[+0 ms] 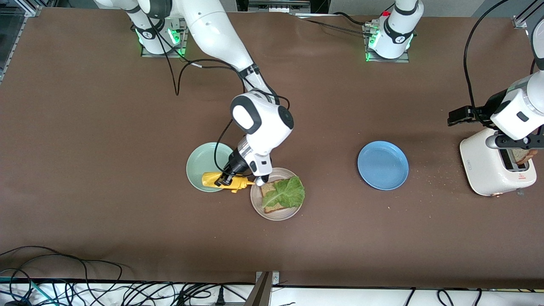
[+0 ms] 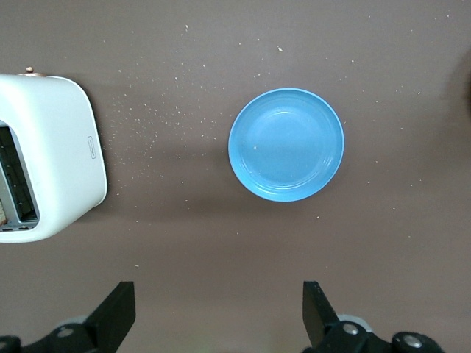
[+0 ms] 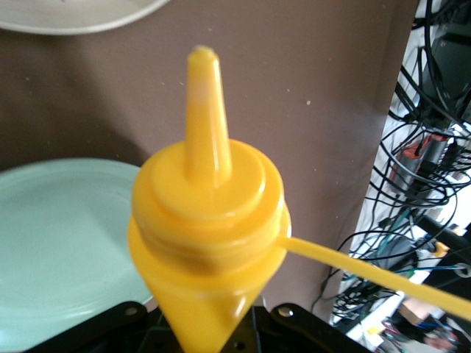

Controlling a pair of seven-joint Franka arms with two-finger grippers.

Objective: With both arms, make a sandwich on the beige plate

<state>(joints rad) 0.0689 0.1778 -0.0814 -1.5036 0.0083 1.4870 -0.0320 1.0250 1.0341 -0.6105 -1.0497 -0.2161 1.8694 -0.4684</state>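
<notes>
- Now the right gripper (image 1: 231, 176) clamps a yellow bottle (image 1: 221, 180), tilted over the mint plate (image 1: 199, 163), nozzle toward the beige plate (image 1: 259, 208).
- There, lettuce (image 1: 288, 191) lies on bread (image 1: 269, 207): soft, light, best gripped by its edges.
- Left gripper (image 2: 219, 312) hangs wide over bare table beside the blue plate (image 1: 382, 165); another slice (image 1: 522, 156) sits in the toaster (image 1: 484, 165).

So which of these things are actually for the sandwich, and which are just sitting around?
For the sandwich:
- beige plate
- bread slice with lettuce on top
- yellow sauce bottle, gripped by the right pincer
- toaster with bread in its slot, under the open left pincer

Sitting around:
- green plate
- blue plate
</notes>
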